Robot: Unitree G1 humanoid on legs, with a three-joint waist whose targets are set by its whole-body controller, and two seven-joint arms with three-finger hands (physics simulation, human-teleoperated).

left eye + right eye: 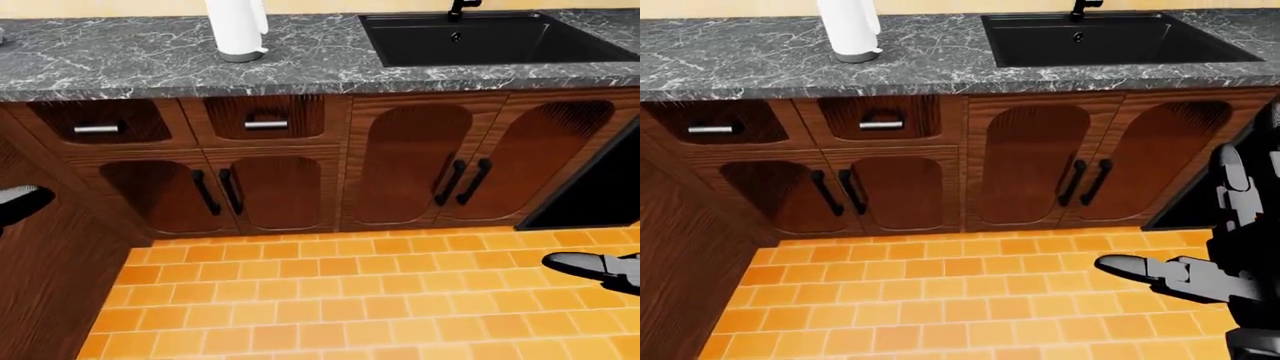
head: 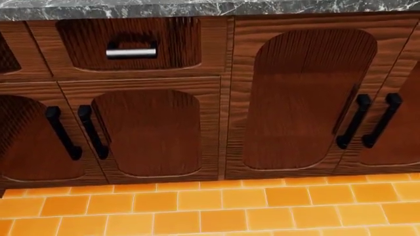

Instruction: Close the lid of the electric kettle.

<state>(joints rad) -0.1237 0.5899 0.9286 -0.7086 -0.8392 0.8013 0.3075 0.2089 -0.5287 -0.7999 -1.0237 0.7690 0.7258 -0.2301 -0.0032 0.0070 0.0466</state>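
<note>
A kitchen cabinet run is being viewed from above, with the orange tiled floor [image 1: 330, 300] filling the near part of both eye views. The table [image 1: 130, 64], a grey marbled counter, is being seen along the far edge. A white cylindrical object on a grey base [image 1: 238, 30], cut off at the top of the left-eye view, is standing on the table to the left of the black sink [image 1: 490, 37]; whether it is the electric kettle cannot be told, and no lid is being shown. A dark faucet [image 1: 460, 7] is seen at the far rim of the sink.

Below the table, two drawers with silver handles [image 1: 266, 124] are seen on the left, above wooden cabinet doors [image 2: 302, 98] carrying black bar handles [image 2: 351, 123]. In the head view only these doors, one drawer and a strip of floor are being shown.

The right hand [image 1: 1210, 262] is being held low at the right of the right-eye view, over the floor, with its fingers [image 1: 1140, 268] spread apart and gripping nothing. At the left edge of the left-eye view a small grey part, probably the left hand [image 1: 18, 201], is being shown; its finger state cannot be told.
</note>
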